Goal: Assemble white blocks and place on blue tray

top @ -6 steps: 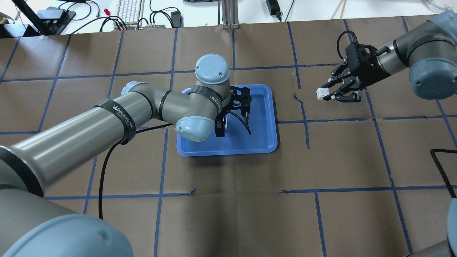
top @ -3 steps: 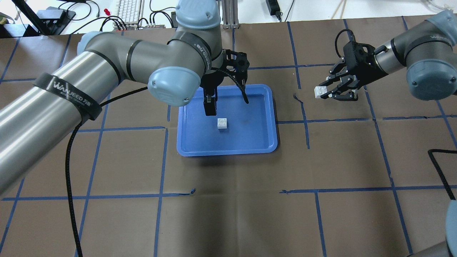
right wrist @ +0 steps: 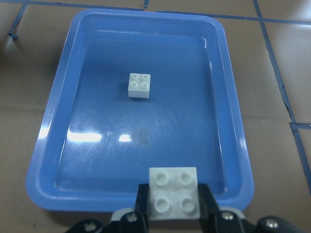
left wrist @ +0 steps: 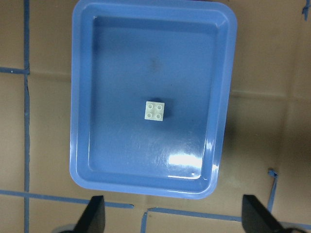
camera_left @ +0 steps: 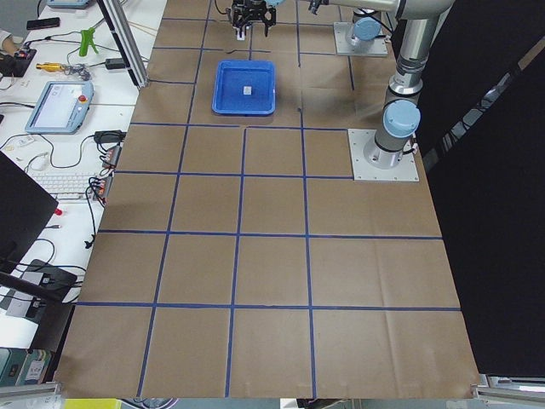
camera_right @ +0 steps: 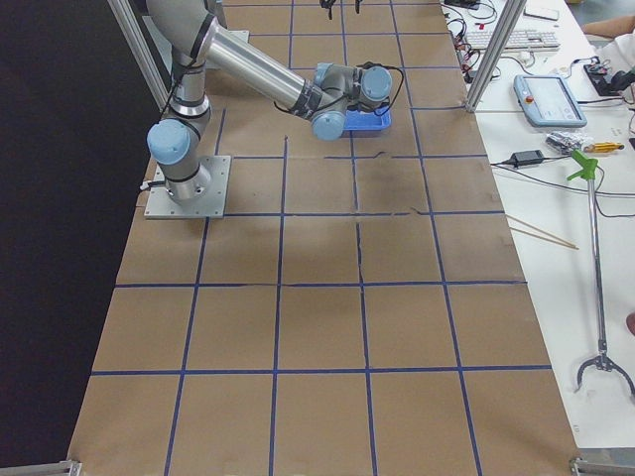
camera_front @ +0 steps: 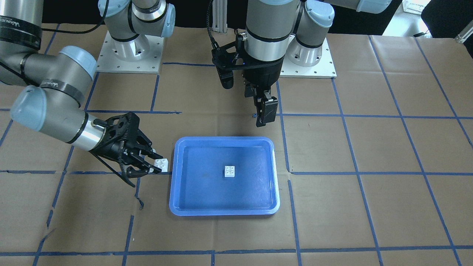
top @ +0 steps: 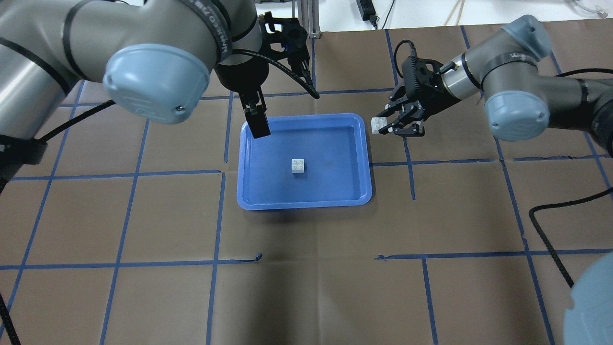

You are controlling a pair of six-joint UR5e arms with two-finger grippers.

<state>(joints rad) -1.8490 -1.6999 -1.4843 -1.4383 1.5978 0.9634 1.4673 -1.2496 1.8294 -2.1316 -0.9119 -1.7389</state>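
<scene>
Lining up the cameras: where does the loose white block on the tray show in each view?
Front-facing: white block, tray's middle.
Overhead: block, tray's middle.
Exterior left: block, tiny speck, top.
Exterior right: cannot make it out.
Left wrist: block, picture's centre.
Right wrist: block, upper middle.
Shared landmark: blue tray around it.

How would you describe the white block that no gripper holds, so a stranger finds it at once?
Find the blue tray mid-table. The white block sits alone near its centre, studs up. Its twin hangs beside the tray, clamped in the right gripper.
</scene>
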